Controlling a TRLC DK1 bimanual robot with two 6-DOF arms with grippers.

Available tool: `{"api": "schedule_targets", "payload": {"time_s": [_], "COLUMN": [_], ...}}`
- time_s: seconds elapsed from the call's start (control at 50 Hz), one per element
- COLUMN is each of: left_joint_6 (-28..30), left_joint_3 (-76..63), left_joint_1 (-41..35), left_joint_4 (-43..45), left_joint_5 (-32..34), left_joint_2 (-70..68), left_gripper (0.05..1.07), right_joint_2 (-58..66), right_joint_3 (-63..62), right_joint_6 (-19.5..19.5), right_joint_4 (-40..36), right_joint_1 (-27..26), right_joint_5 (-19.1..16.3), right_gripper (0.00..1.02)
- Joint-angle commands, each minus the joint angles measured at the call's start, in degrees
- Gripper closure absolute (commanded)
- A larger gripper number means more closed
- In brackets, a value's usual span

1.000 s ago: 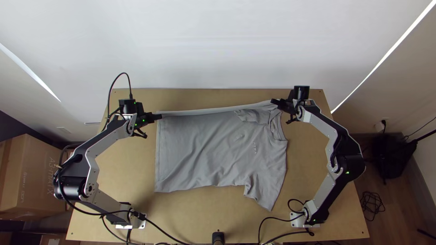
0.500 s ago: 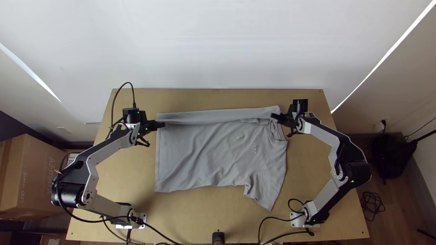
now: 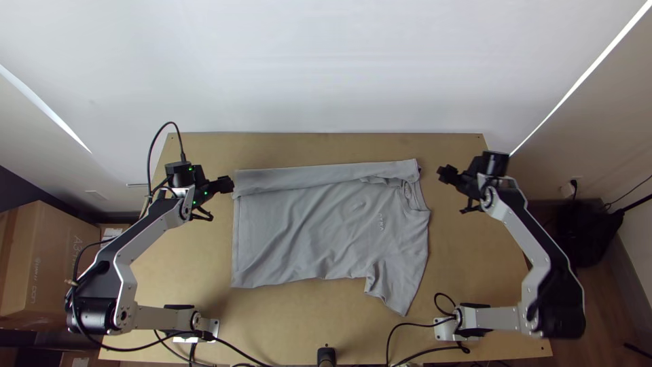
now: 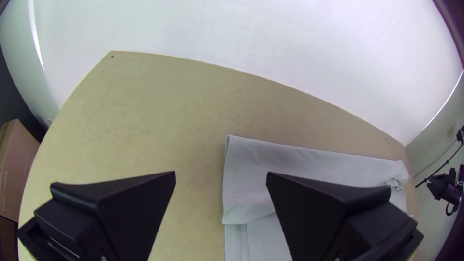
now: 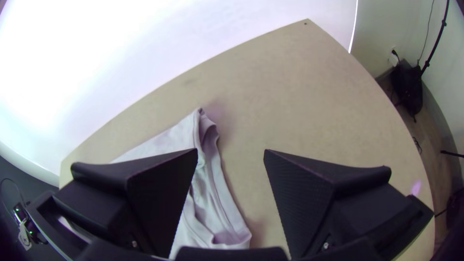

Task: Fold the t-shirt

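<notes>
The left pincer is spread wide, just beside the hem end of the grey t-shirt. From here I can't tell whether it touches the cloth; the left wrist view has a corner of the shirt coming in between its two black fingers, and they pinch nothing. Over on the other side, the right pincer is wide open as well, holding nothing, and sits a little apart from the collar end.

The shirt lies across the middle of the wooden worktop, hem towards the left arm and collar towards the right. Its far long side is turned over into a long strip, running from hem to shoulder and covering part of the neck opening. The rest is spread fairly flat, small print on the chest, with soft creases running through the body and some rumpling by the near sleeve, which points back towards the arms' bases. The turned strip looks quite smooth, a bit deeper at the hem end.

Out past the worktop, beyond the left arm, stands a brown cardboard box; I can't make out what's in it. A dark bag rests on the floor over to the right.
</notes>
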Motion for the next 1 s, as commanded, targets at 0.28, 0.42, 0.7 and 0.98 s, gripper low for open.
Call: {"api": "schedule_targets", "payload": {"time_s": [0.28,0.42,0.7,0.98], "left_joint_6": [-0.12,-0.12,-0.21,-0.65], "left_joint_3": [-0.23,0.30,0.30,0.30], "left_joint_1": [0.11,0.20,0.20,0.11], "left_joint_4": [-11.78,-16.09,-20.57,-22.24], "left_joint_5": [2.36,2.54,2.54,2.54], "left_joint_2": [-16.68,-22.30,-28.72,-30.74], "left_gripper": [0.13,0.13,0.13,0.13], "right_joint_2": [-11.64,-14.27,-15.07,-12.52], "right_joint_3": [1.63,-2.06,-11.55,-16.74], "right_joint_6": [-5.98,-13.28,-19.78,-19.78], "right_joint_4": [-31.47,-38.68,-45.10,-41.32], "right_joint_1": [-6.21,-7.00,-6.03,-3.57], "right_joint_5": [-8.58,-12.27,-17.98,-18.07], "right_gripper": [0.21,0.21,0.25,0.48]}}
